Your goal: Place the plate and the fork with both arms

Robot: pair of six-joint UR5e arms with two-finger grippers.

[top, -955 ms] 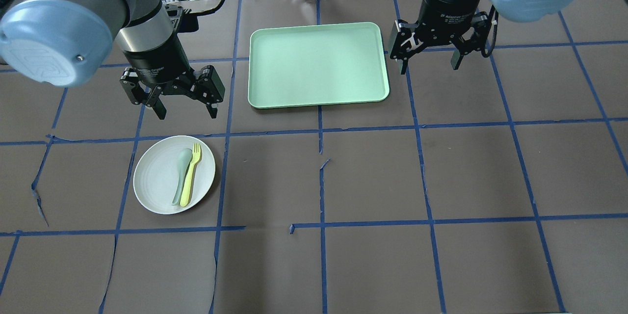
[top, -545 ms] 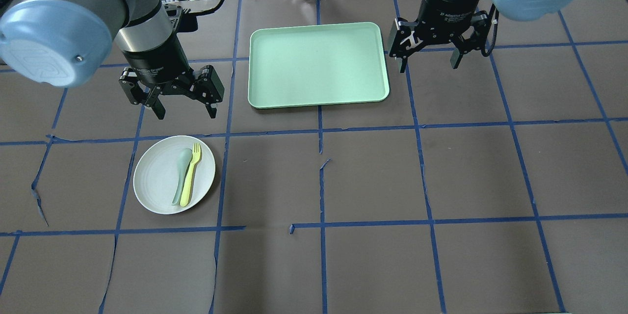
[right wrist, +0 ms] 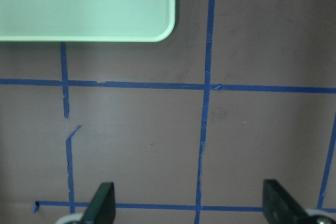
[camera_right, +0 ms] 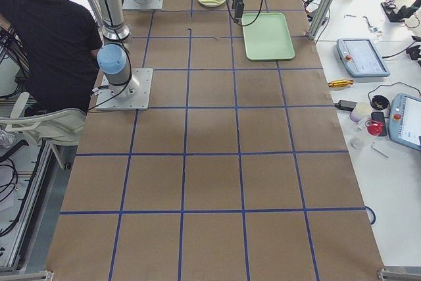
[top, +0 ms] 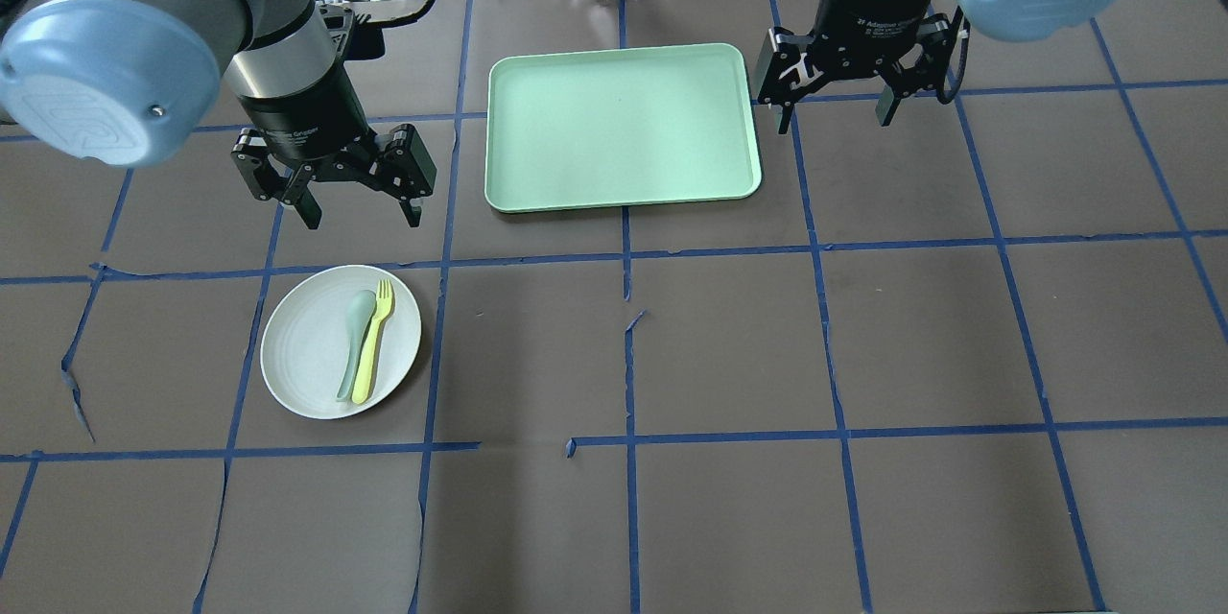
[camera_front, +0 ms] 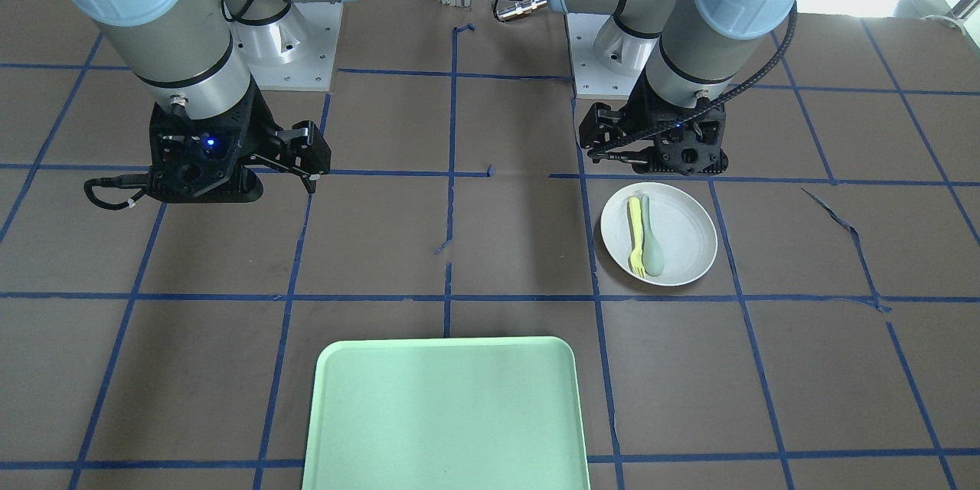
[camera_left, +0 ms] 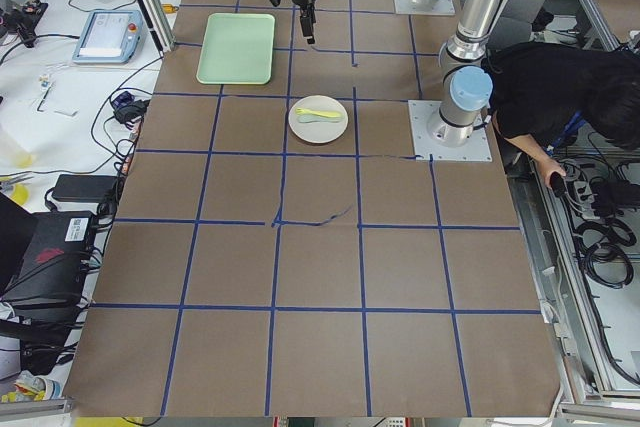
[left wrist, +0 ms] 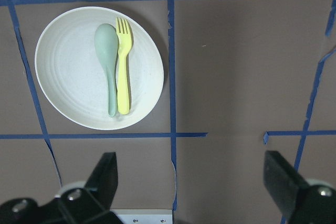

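Observation:
The off-white plate (top: 299, 345) lies on the table at the left, with the pale-yellow fork (top: 372, 342) and a grey-green spoon (top: 352, 345) side by side on it. My left gripper (top: 363, 220) is open and empty, above the table just beyond the plate. In the left wrist view the plate (left wrist: 68, 77) and fork (left wrist: 123, 72) lie ahead of the open fingers (left wrist: 107, 174). My right gripper (top: 833, 123) is open and empty, to the right of the mint-green tray (top: 622, 125). The tray's corner (right wrist: 84, 3) shows in the right wrist view.
The tray holds nothing and sits at the far middle of the table. Blue tape lines grid the brown table cover, torn in places. Cables and devices lie beyond the far edge. A person in black (camera_left: 560, 97) stands behind the robot bases.
Both grippers have drifted slightly up the overhead view, the right one a little more. Both stay open. Plate, fork and spoon have not moved.

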